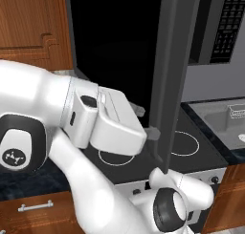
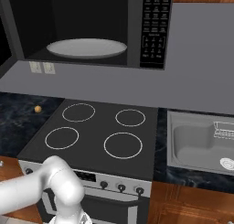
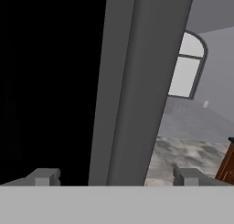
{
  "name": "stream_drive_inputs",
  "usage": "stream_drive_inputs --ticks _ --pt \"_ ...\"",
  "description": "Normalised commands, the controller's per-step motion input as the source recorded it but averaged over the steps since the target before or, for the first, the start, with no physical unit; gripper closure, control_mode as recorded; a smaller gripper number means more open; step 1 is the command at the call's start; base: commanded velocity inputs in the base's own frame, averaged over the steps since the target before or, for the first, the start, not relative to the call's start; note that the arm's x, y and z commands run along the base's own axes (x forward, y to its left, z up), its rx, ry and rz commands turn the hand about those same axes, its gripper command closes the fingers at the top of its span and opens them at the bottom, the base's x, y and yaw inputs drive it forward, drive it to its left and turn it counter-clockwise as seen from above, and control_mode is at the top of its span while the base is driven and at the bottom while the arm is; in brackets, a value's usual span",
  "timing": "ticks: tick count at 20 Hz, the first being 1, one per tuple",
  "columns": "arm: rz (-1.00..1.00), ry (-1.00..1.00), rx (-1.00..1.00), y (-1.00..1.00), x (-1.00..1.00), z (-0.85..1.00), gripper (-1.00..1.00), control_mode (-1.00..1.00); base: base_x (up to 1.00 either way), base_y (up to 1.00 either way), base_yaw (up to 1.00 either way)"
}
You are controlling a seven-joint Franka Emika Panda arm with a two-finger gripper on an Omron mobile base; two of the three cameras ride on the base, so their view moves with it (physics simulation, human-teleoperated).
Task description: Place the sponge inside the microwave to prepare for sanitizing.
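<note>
The microwave [image 2: 137, 58] hangs above the stove with its cavity open and a white round plate [image 2: 87, 48] inside. Its door [image 1: 115, 47], black glass in a grey frame, is swung out toward me. My gripper [image 1: 146, 122] is open at the door's lower free edge, beside the long grey bar [image 1: 170, 85]. In the hand view my gripper [image 3: 115, 177] has its fingertips [image 3: 43, 176] spread wide on either side of that grey bar [image 3: 132, 81], clear of it. The sponge is out of view.
A black stove top [image 2: 100, 131] with round burners lies below the microwave. A grey sink [image 2: 196, 143] sits to its right. A small tan ball [image 2: 38, 109] rests on the dark counter left of the stove. The keypad strip [image 2: 155, 26] runs down the microwave's right side.
</note>
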Motion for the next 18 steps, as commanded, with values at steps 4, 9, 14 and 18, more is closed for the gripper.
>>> stream_drive_inputs --ticks 4,9,14,18 --pt "0.11 0.01 0.00 0.02 -0.14 -0.19 -1.00 -1.00 0.00 0.00 0.00" --pt "0.12 0.00 0.00 0.17 -0.04 -0.09 -1.00 -1.00 0.00 0.00 0.00" --pt "0.16 0.03 -0.02 0.29 -0.08 -0.08 -1.00 -1.00 0.00 0.00 0.00" --pt "0.14 0.04 -0.04 0.19 0.00 0.00 -1.00 -1.00 0.00 0.00 0.00"
